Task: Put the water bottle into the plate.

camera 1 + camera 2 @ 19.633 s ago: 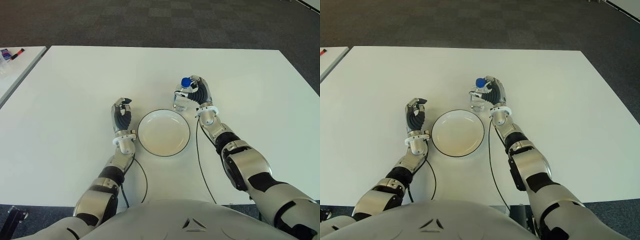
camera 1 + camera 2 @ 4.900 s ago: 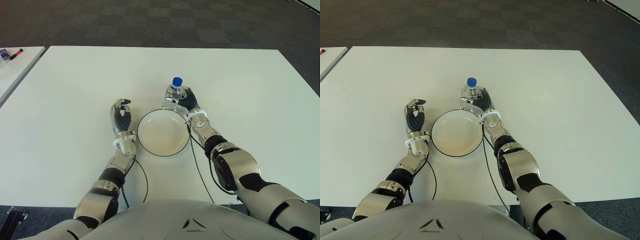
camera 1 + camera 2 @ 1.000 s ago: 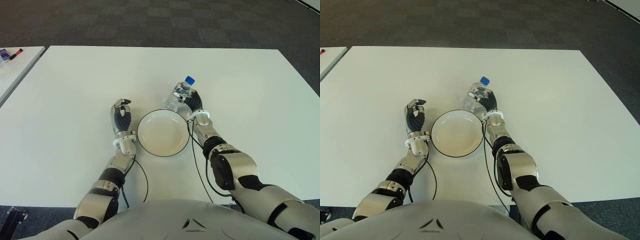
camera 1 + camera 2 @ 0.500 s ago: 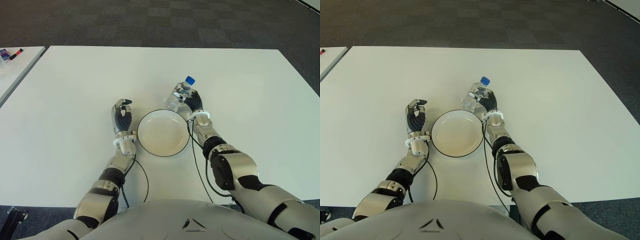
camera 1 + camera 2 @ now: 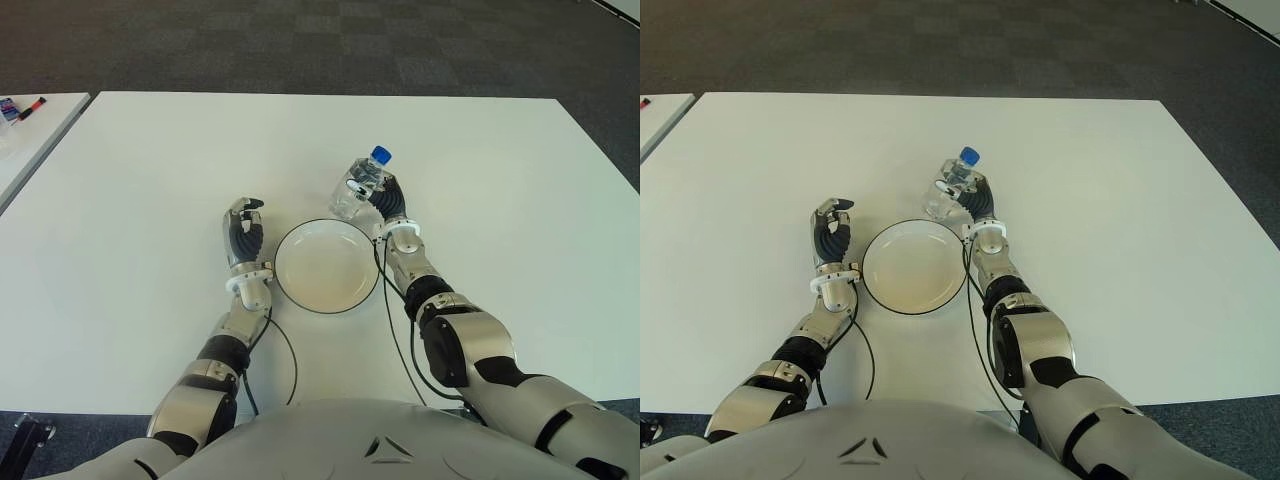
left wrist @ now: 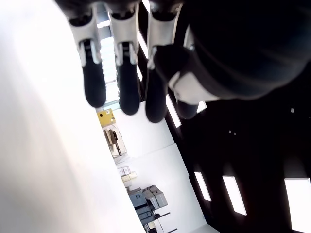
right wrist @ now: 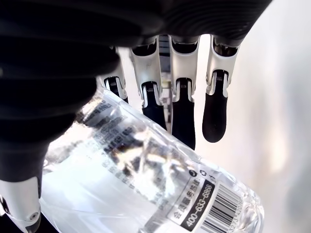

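Observation:
A clear water bottle with a blue cap is held in my right hand, just beyond the far right rim of the plate. It is tilted, with the cap pointing away and to the right. In the right wrist view the fingers wrap over the bottle's labelled body. I cannot tell whether its base touches the table. The white plate with a dark rim lies flat between my hands and has nothing in it. My left hand shows just left of the plate, fingers relaxed, holding nothing.
The white table stretches wide on all sides of the plate. A second table edge with markers shows at the far left. Thin cables run from both wrists across the table. Dark carpet lies beyond.
My right hand has moved the tilted bottle slightly farther from me over the last second. Five seconds ago the bottle stood more upright. The left hand has not moved.

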